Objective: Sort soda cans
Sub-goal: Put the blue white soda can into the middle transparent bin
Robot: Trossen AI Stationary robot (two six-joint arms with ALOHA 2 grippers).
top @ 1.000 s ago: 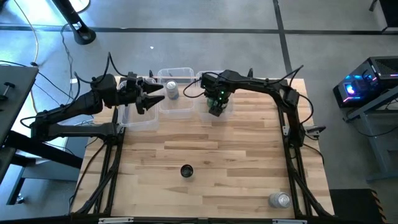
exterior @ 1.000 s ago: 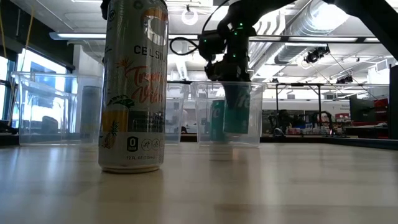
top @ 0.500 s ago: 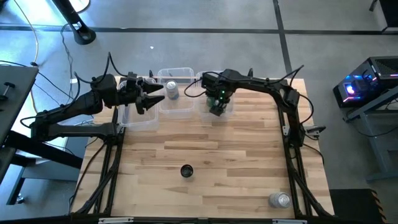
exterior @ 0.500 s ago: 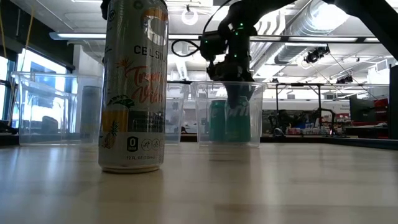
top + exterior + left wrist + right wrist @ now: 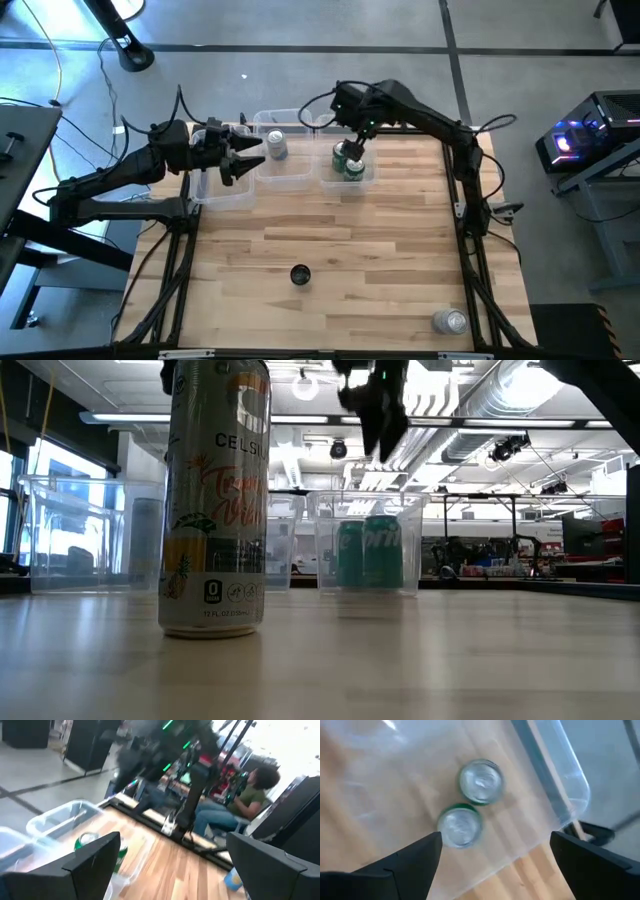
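I see a pale wooden worktop (image 5: 330, 250) on a grey concrete floor; the low view looks into a bright hall with ceiling ducts. On my left, the left gripper (image 5: 248, 156) hovers over the left bin (image 5: 222, 190), fingers spread and empty. The middle bin (image 5: 283, 165) holds a silver can (image 5: 276, 146). The right bin (image 5: 352, 172) holds two green cans (image 5: 347, 160), upright and touching. A silver can with a black top (image 5: 299, 274) stands mid-worktop, and another silver can (image 5: 451, 321) near the front right corner. A seated person (image 5: 235, 805) shows beyond the worktop in the left wrist view. Compared with a second ago, the right gripper (image 5: 360, 132) has let go of the second green can, now standing in the bin, and has risen above it, fingers open and empty.
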